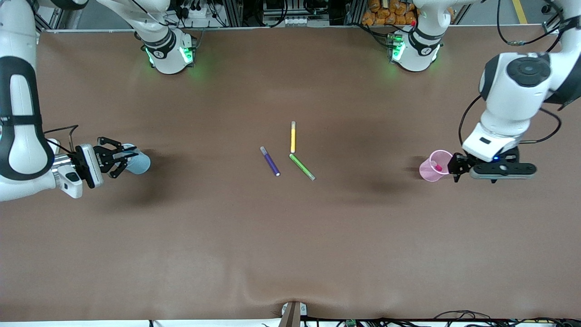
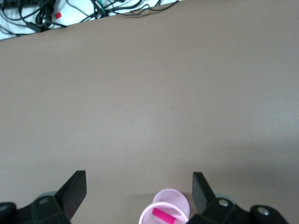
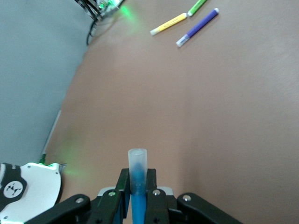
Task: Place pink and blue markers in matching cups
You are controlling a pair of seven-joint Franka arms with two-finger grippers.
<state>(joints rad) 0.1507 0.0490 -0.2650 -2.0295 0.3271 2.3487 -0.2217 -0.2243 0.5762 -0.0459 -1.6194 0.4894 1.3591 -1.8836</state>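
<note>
Magenta-pink slim marker (image 1: 436, 167) stands tilted inside the pale pink translucent plastic cup (image 1: 429, 171), toward the left arm's end of the brown table (image 1: 290, 236); in the left wrist view the same marker (image 2: 167, 218) pokes up in that cup (image 2: 174, 201). Left pincer (image 1: 455, 169) hangs above and beside the cup, jaws spread wide, nothing held. Bright blue slim marker with greyish end (image 3: 137, 176) is clamped in the right pincer (image 1: 123, 159), jaws narrow on it, at the pale blue translucent plastic cup (image 1: 140, 162) toward the right arm's end. Mid-table lie a dark purple marker with white tip (image 1: 270, 161), yellow marker (image 1: 293, 137) and green marker (image 1: 302, 167), the green nearest the front camera.
</note>
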